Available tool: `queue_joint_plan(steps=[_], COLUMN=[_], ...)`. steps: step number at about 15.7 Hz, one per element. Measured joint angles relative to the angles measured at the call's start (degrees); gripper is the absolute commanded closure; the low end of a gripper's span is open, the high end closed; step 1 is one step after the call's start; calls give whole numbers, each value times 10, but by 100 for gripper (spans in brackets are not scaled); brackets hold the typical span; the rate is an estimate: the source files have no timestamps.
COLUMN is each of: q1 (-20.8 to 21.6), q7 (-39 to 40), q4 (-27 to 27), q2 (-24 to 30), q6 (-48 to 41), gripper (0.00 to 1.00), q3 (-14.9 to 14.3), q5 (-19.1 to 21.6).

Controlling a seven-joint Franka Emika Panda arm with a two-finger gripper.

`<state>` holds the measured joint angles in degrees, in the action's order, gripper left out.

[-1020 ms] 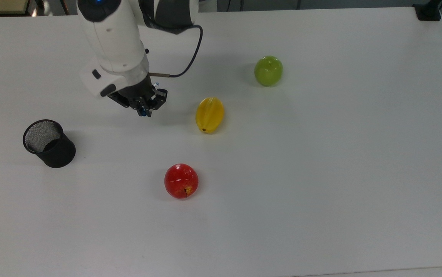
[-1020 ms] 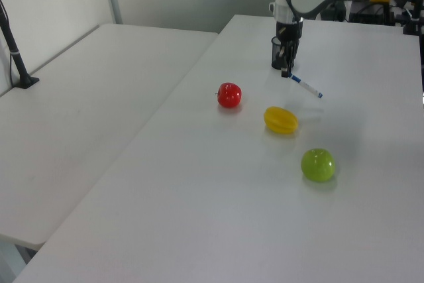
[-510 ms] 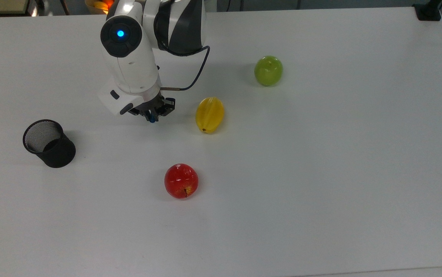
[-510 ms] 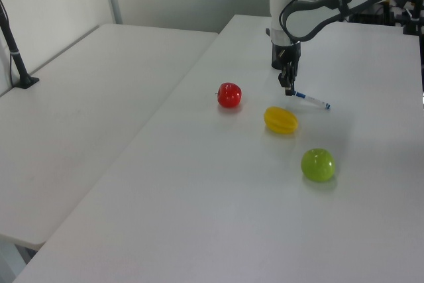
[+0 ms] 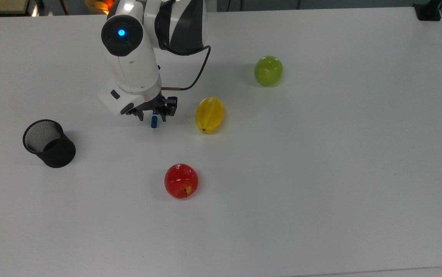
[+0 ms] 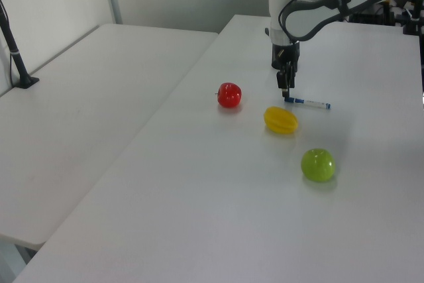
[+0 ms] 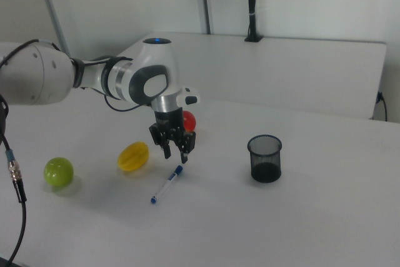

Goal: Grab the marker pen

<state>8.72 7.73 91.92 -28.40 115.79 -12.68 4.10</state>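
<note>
Black two-finger gripper (image 7: 175,153) hovered fingers spread, gripping nothing, right above the blue-capped end of the slim white marker pen (image 7: 167,184), lying flat on the white table (image 7: 300,217) beside a yellow starfruit (image 7: 133,156).

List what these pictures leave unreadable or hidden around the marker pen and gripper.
- Marker pen: barrel print too small to read in the right view.
- Top view: the arm covers the white barrel; the blue cap pokes out below the gripper.
- Mesh cup: mostly behind the arm in the left view.

top view: cup (image 5: 49,143) left | marker pen (image 5: 154,123) centre | starfruit (image 5: 210,114) right
</note>
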Motion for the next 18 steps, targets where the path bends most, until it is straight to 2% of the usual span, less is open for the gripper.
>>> queue_joint_plan(steps=[1, 4, 8, 12, 15, 18], q1=[-1, -9, -33, -41, -40, -40], q7=[-4, -36, -47, -47, -48, -48], q4=[-4, -7, -4, 38, 63, 71], q2=[13, 66, 155, 236, 271, 284], q6=[0, -12, -81, -110, -148, -157], gripper=[0, 0, 0, 0, 0, 0], q3=[0, -1, 2, 8, 12, 13], q5=[0, 0, 0, 0, -4, -15])
